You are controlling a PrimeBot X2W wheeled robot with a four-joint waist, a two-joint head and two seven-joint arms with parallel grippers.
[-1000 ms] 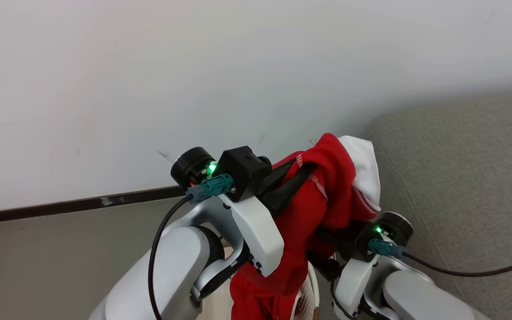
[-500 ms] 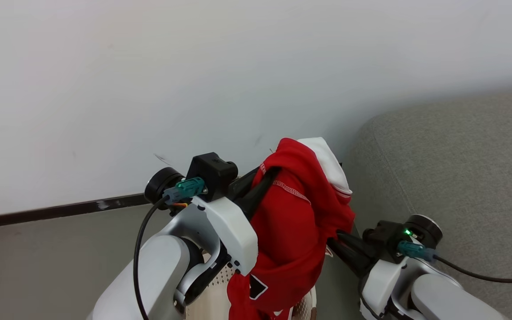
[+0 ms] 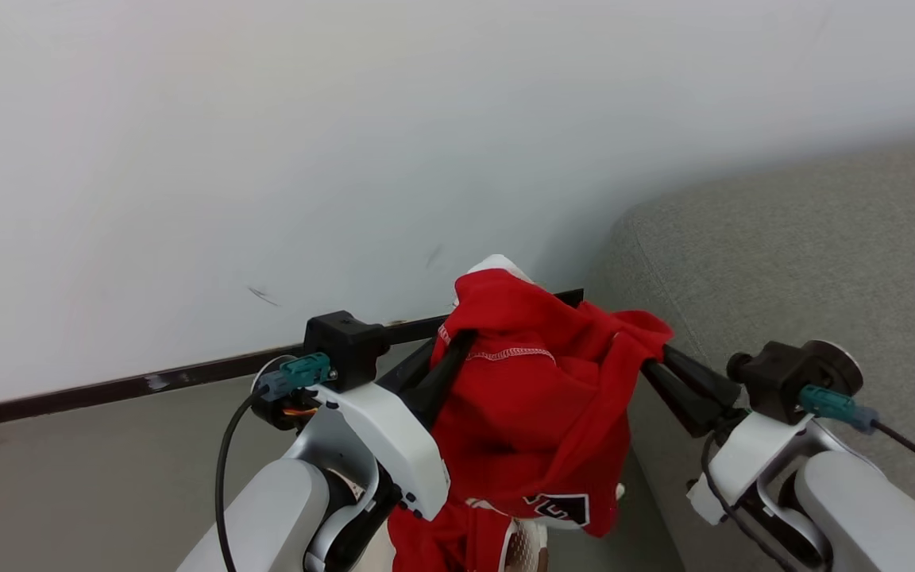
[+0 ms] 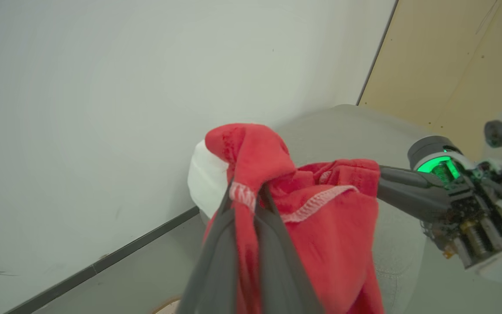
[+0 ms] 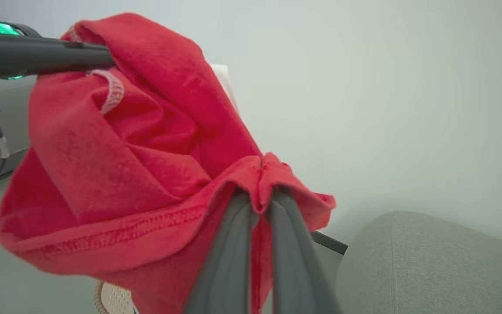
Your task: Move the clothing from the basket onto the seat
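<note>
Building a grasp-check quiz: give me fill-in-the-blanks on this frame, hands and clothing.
Both the left hand and the right hand are shut on one ____ garment.
The cream basket shows ____ the hanging garment.
The grey seat lies on the robot's ____ side.
Missing words: red; below; right.

Pincers: two, the left pincer (image 3: pixel 459 340) and the right pincer (image 3: pixel 652 361), each with two dark fingers (image 4: pixel 216 261). Red garment (image 3: pixel 529 397): one bundle; separate pieces cannot be counted. Basket (image 3: pixel 517 548): one, partly visible. Seat (image 3: pixel 783 262): one. Black cables (image 3: pixel 223 477): three.
</note>
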